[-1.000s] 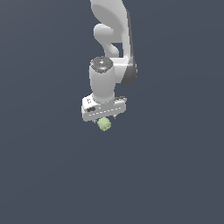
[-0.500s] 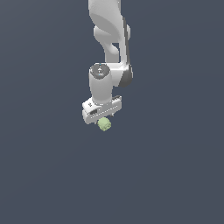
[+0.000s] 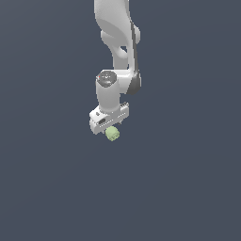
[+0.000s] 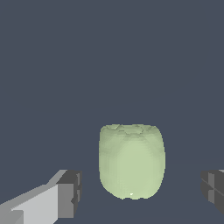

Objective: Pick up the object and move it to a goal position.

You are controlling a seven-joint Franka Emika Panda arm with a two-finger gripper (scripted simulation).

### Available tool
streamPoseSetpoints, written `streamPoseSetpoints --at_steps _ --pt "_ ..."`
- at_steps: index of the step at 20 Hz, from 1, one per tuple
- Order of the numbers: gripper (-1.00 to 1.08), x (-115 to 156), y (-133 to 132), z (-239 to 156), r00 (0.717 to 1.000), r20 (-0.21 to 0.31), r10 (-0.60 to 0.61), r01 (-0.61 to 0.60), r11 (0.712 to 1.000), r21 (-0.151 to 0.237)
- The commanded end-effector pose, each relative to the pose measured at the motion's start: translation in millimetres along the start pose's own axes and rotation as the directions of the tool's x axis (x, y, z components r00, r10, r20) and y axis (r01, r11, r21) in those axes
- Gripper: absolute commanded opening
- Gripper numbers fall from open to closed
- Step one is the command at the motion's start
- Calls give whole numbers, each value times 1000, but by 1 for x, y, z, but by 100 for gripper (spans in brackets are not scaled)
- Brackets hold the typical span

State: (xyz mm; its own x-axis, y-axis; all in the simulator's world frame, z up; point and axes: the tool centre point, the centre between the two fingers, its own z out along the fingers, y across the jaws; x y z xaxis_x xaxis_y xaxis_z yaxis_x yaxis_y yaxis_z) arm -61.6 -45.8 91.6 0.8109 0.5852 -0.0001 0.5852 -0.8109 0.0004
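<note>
White gripper (image 3: 110, 126) pointing down; pale-green object (image 3: 112, 134) sitting right under it in exterior view, fingertips just showing there. Wrist view showing more: fingers (image 4: 70, 194) standing wide apart, object (image 4: 131, 161) between them, touching neither.

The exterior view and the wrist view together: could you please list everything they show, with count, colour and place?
object: one, pale green, lumpy and roundish; in the wrist view it sits between the two finger pads with a gap on each side; in the exterior view it shows just under the claw.
ground: one, plain dark grey-blue, fills the background of both views.
arm: one, white with dark grey joints, comes down from the top of the exterior view.
claw: one, white, with dark grey finger pads; open, straddling the object without touching it.
</note>
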Motion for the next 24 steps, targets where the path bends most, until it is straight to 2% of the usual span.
streamPoseSetpoints --at_steps 1,6,15,20,21,24 --pt "100 -1 0 1 1000 0 -7 7 1000 0" --pt "100 -1 0 6 1000 0 -3 3 1000 0" --pt "100 -1 -1 44 1000 0 -7 7 1000 0" --pt "100 -1 0 51 1000 0 -7 7 1000 0" --pt "-100 -1 0 51 1000 0 -7 7 1000 0" --pt "-100 -1 0 51 1000 0 -7 7 1000 0"
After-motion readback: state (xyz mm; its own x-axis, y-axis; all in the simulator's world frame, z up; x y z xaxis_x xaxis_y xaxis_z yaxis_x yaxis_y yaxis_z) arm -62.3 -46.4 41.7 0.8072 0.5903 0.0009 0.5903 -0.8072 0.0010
